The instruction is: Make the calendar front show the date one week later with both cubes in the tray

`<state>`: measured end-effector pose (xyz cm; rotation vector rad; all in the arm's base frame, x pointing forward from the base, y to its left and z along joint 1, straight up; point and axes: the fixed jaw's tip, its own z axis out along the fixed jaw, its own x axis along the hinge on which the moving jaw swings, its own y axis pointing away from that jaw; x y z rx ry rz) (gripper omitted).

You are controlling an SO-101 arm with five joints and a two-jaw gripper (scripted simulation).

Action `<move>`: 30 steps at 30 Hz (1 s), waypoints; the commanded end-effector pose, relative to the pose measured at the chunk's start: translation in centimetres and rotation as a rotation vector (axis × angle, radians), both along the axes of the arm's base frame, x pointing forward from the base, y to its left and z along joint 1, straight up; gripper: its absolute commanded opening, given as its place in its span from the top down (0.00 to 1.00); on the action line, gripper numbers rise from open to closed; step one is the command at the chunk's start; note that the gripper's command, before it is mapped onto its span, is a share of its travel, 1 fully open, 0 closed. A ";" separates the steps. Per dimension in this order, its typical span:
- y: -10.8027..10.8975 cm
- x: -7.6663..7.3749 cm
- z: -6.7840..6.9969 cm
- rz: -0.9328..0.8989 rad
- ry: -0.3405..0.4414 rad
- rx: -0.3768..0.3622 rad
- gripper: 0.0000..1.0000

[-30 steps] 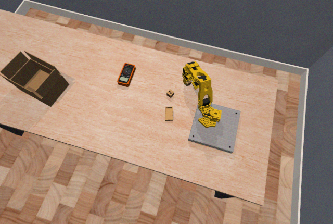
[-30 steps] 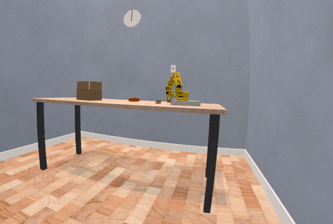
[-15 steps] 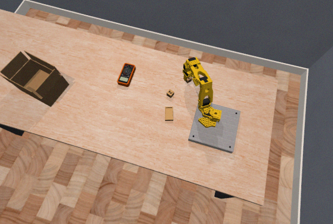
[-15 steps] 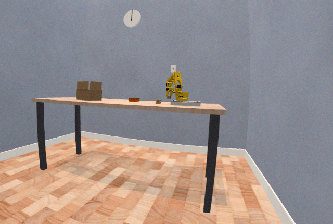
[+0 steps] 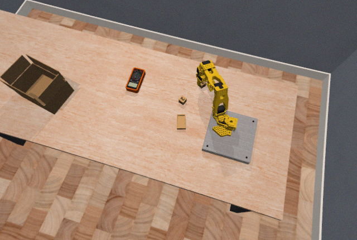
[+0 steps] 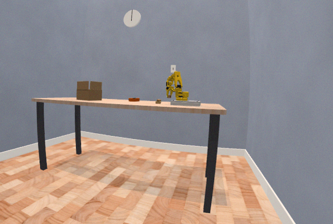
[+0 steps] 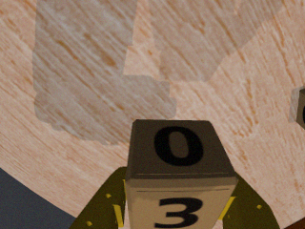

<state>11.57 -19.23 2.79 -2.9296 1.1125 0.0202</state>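
My gripper (image 5: 202, 84) (image 6: 168, 95) (image 7: 179, 210) is shut on a wooden date cube (image 5: 203, 82) (image 7: 178, 153) and holds it above the table, beyond the arm's base. In the wrist view the cube shows a 0 on one face and a 3 on the face nearest the camera. The second cube (image 5: 182, 99) lies on the table by itself with a dark digit on top; a sliver of it shows at the right edge of the wrist view (image 7: 299, 107). The small wooden tray (image 5: 181, 121) lies flat and holds no cube, a little nearer than that cube.
An orange multimeter (image 5: 135, 79) (image 6: 133, 99) lies left of the cubes. An open cardboard box (image 5: 37, 82) (image 6: 89, 90) stands at the far left. The arm stands on a grey base plate (image 5: 233, 142) (image 6: 185, 103).
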 end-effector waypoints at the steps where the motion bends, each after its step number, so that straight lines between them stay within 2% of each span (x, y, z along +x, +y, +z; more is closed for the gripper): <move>1: -0.2 0.0 0.6 0.000 -0.011 -0.014 1.00; 27: -0.2 0.0 1.1 0.000 -0.011 -0.014 1.00; 28: -0.2 0.0 1.8 -0.004 -0.020 -0.028 1.00; 30: -0.2 0.0 1.8 -0.004 -0.020 -0.028 1.00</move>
